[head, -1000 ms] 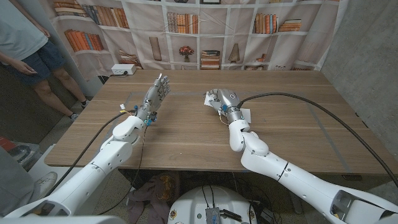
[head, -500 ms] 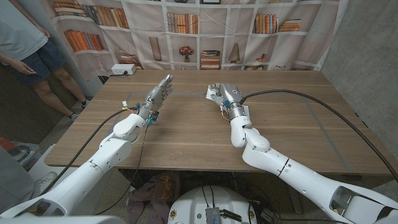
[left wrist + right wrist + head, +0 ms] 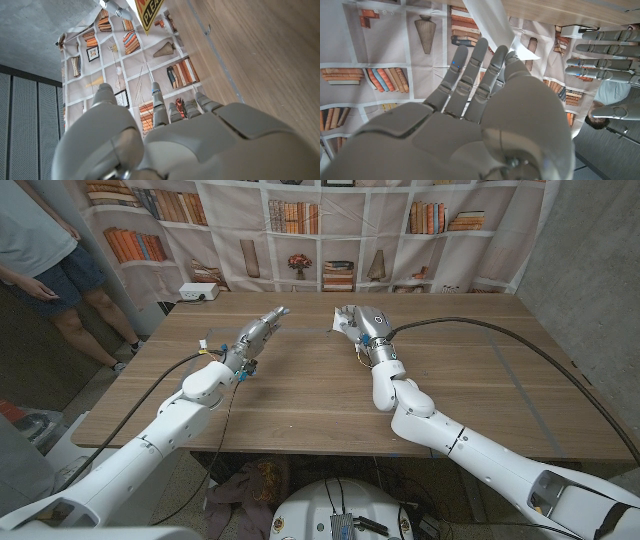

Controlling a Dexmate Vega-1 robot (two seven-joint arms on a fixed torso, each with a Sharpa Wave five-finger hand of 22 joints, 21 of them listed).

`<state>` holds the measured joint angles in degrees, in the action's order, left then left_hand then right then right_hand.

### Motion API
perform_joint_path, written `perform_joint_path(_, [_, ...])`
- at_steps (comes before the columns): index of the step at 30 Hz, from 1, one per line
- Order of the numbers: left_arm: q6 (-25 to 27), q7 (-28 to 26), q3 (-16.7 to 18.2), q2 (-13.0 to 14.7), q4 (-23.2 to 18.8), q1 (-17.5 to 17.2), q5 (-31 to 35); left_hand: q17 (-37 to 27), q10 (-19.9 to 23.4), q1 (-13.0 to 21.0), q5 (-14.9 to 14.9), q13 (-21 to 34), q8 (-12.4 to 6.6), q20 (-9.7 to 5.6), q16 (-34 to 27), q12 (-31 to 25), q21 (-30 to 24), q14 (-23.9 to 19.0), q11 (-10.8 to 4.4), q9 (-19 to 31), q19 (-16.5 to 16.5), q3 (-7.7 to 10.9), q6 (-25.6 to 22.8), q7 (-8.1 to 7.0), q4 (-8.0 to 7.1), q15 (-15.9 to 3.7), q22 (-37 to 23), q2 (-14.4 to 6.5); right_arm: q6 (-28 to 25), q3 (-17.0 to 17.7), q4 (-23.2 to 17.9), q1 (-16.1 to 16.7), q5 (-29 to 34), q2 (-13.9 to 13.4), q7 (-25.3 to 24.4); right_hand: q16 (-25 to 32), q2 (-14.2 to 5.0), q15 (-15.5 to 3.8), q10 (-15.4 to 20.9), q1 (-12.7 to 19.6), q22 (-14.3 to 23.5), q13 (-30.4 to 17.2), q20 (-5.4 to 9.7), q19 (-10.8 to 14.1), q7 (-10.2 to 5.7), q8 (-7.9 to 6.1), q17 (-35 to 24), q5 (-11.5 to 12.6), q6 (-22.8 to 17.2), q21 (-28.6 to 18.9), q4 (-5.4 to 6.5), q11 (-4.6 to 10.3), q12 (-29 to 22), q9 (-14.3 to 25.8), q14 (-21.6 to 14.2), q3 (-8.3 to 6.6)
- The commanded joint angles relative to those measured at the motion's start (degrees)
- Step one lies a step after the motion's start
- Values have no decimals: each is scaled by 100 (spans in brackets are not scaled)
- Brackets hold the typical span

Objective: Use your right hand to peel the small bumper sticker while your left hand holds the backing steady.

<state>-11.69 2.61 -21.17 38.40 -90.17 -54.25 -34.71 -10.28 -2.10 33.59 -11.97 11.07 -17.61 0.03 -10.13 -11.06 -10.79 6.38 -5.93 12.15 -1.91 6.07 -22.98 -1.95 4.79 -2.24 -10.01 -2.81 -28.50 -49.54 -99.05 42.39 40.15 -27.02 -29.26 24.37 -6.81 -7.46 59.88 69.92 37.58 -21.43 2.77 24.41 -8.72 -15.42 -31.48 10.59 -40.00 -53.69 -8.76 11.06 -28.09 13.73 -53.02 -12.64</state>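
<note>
Right hand (image 3: 352,321) raised over the table (image 3: 300,390), pinching the small bumper sticker (image 3: 492,20); white strip's long axis runs away past its fingertips. Left hand (image 3: 258,333) spread, holding nothing, nearby.

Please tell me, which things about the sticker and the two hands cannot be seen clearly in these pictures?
- Sticker, left wrist view: cut off by the picture edge, print partly readable.
- White sheet, right wrist view: the right hand covers its lower part; grip unclear.
- Head view: the right hand hides the sheet.
</note>
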Motion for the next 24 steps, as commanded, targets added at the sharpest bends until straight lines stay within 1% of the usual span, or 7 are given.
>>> perform_joint_path(1, [238, 20, -131, 103, -115, 136, 168, -18, -49, 94, 13, 17, -34, 23, -15, -18, -21, 57, -31, 20, -56, 3, -77, -17, 50, -117, -19, 21, 52, -90, 85, -94, 198, 44, -63, -28, -14, -642, 11, 57, 32, -30, 836, -51, -23, 0, -25, 13, 4, -52, 20, 5, 20, 9, -38, 11])
perform_joint_path(6, [253, 72, -212, -34, -56, 215, 114, -20, -85, 113, 20, 17, -47, 50, -15, -15, -18, 77, -32, 19, -71, -2, -137, -11, 66, -105, -19, 36, 76, -119, 81, -93, 245, 50, -52, -37, -15, -642, 8, 58, 44, -34, 837, -74, -26, 1, -32, 14, 2, -77, 21, 4, 25, 11, -31, 14])
perform_joint_path(8, [431, 176, -325, 111, -135, 320, 272, -24, -36, 120, 28, 17, -68, 106, -40, -46, -28, 37, -1, 18, -60, -12, -225, 3, 75, -81, -21, 52, 89, -134, 94, -99, 259, 56, -37, -41, -15, -643, 7, 59, 51, -36, 838, -87, -30, 4, -37, 15, 8, -92, 22, 3, 27, 12, -28, 15])
perform_joint_path(13, [461, 23, -355, -54, -150, 288, 216, -31, 35, 114, 43, 17, -119, 128, -64, -86, -40, -4, -1, 16, -48, -27, -418, 68, 75, -59, -25, 62, 130, -187, 170, -130, 322, 67, -15, -65, -19, -642, -11, 61, 78, -47, 835, -172, -83, 9, -55, 15, 34, -140, 27, 0, 43, 32, 2, 21])
perform_joint_path(14, [437, 112, -366, -67, -105, 309, 172, -34, 54, 106, 46, 17, -138, 126, -67, -95, -42, -8, -13, 16, -48, -33, -483, 76, 71, -58, -25, 64, 128, -192, 181, -131, 328, 76, -14, -67, -21, -642, -11, 60, 80, -48, 835, -179, -85, 8, -57, 15, 33, -144, 28, -1, 43, 33, 4, 21])
perform_joint_path(17, [625, 39, -396, 1, -221, 313, 218, -42, 117, 56, 58, 17, -201, 144, -84, -125, -53, -43, -7, 22, -32, -66, -696, 129, 47, -58, -28, 78, 142, -208, 212, -138, 341, 92, -3, -73, -30, -642, -7, 57, 88, -52, 835, -202, -100, 10, -63, 16, 40, -159, 34, -4, 44, 38, 11, 21])
perform_joint_path(24, [600, 142, -426, 6, -166, 347, 209, -48, 167, 6, 66, 17, -284, 152, -96, -144, -59, -76, -22, 36, -23, -100, -949, 155, 24, -44, -30, 94, 174, -210, 325, -154, 256, 175, 27, -83, -35, -643, -4, 56, 104, -59, 839, -239, -110, 12, -76, 18, 48, -192, 38, -7, 46, 46, 25, 24])
